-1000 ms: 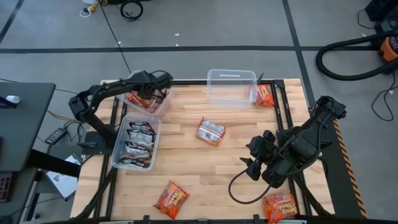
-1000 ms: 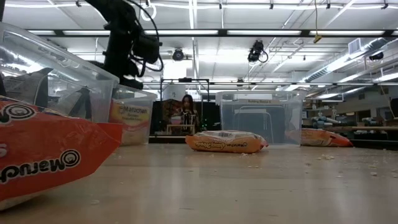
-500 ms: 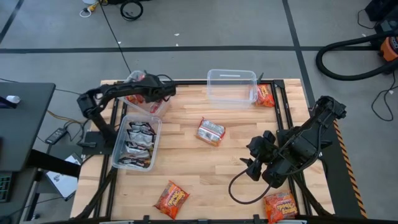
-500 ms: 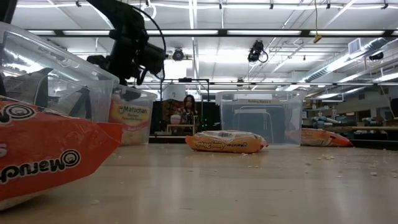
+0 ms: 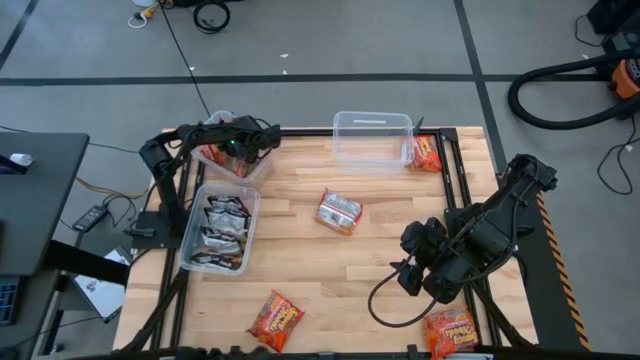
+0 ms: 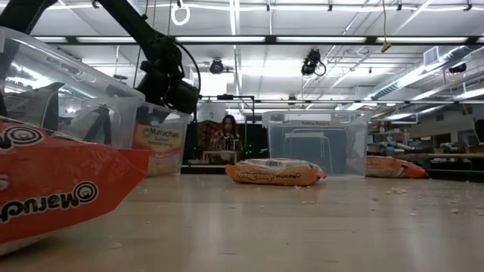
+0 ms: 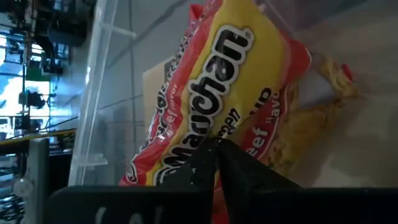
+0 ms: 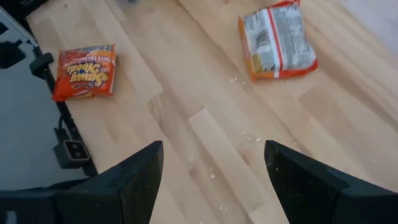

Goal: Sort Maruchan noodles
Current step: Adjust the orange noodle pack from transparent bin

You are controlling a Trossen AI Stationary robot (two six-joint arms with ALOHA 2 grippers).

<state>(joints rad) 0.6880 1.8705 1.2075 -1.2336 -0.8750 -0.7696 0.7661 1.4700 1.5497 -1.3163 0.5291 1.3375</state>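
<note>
Hovering over far-left bin (image 5: 232, 165), left end effector (image 7: 214, 163) nearly closed, empty; yellow-red Maruchan packet (image 7: 217, 93) just beyond fingertips.

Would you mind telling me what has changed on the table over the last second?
The left gripper stayed over the corner bin, shifting and turning a little. A yellow-and-red packet lies before its fingers. The right gripper and loose packets stayed put.

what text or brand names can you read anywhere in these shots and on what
"Maruchan": yellow-and-red crinkly plastic packet filling the left wrist view; its smaller print includes "Beef Flavor".
"Maruc", mirrored and cut off: orange-red packet nearest the low camera.
"Maruchan": packet inside the clear plastic bin, low view.
Orange-red packet, right wrist view: lettering includes "Noodle".
</note>
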